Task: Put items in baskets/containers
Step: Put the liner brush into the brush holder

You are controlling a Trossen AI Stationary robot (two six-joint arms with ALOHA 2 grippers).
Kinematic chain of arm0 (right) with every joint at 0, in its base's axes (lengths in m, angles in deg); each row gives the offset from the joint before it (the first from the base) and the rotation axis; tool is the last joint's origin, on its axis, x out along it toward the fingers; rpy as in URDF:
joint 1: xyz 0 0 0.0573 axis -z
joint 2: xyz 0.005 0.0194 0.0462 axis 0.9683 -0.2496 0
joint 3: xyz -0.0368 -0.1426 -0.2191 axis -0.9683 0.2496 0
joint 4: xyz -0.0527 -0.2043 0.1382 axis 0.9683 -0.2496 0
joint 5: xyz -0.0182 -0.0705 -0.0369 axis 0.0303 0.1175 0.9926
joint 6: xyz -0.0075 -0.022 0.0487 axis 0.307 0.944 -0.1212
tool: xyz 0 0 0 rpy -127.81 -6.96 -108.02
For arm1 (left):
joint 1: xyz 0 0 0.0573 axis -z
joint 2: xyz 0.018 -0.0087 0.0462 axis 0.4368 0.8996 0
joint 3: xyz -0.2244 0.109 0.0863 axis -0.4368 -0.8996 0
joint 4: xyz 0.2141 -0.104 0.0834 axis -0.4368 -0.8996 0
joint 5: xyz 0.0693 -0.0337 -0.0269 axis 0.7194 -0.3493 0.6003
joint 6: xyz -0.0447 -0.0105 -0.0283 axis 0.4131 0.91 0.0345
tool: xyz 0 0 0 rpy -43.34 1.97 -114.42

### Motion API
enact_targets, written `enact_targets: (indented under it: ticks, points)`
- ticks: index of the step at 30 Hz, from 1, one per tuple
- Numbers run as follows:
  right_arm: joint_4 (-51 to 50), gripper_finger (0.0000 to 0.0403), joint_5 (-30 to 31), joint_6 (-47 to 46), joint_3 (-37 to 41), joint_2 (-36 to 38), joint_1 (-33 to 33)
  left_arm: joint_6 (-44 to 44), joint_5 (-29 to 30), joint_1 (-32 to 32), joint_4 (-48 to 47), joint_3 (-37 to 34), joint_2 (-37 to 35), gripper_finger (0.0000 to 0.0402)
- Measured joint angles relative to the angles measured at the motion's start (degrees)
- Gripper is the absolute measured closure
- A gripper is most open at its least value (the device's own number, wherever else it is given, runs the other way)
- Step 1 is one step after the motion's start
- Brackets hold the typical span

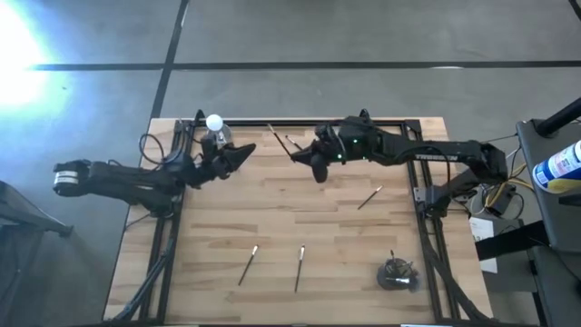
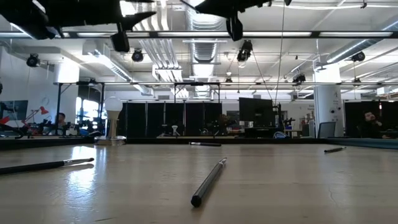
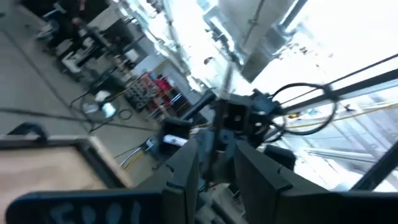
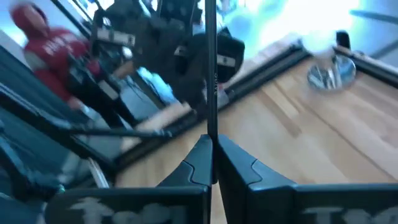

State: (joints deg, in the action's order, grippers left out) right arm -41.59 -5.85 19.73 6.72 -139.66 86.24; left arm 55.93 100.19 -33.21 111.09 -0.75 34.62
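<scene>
My right gripper [image 1: 307, 156] hangs over the table's far middle, shut on a thin dark brush [image 4: 210, 68] that sticks out beyond its fingertips. My left gripper [image 1: 243, 154] hovers just left of it, pointing at it. Its fingers [image 3: 186, 168] stand slightly apart with nothing between them. The dark round cup [image 1: 397, 273] stands near the near right corner with brushes sticking up out of it. Loose brushes lie flat on the wood: two near the near edge [image 1: 248, 264] [image 1: 299, 268], one right of centre [image 1: 369, 197], one by the far edge [image 1: 274, 134]. My right gripper pinches the brush's thin dark handle [image 4: 211, 134] between its two fingertips, near one end. The handle sticks out at a steep angle to the line of the fingers. The brush is lifted clear of the table, as the raised gripper [image 2: 234, 25] in the low view shows.
A white ball on a shiny base [image 1: 215, 127] stands at the far edge behind my left gripper. A black frame [image 1: 300, 121] borders the wooden top. Bare wood lies in the middle [image 1: 300, 209]. A person in red [image 4: 50, 43] is beyond the table.
</scene>
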Motion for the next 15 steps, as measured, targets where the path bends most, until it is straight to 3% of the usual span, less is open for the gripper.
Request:
enact_targets:
  ticks: [5,11,15]
  points:
    - [4.73,0.0394,-0.10,-3.47,0.04,0.63,-1.70,-3.38,-3.37,0.00,-1.21,6.05,1.67,0.0306]
    - [7.68,0.0394,-0.24,-4.22,-0.37,0.66,-3.54,-6.58,-5.78,0.27,-12.37,14.54,5.30,0.0306]
    - [7.93,0.0394,-0.12,-4.22,-1.29,0.66,-4.14,-8.36,-6.81,0.79,-13.25,18.39,8.34,0.0306]
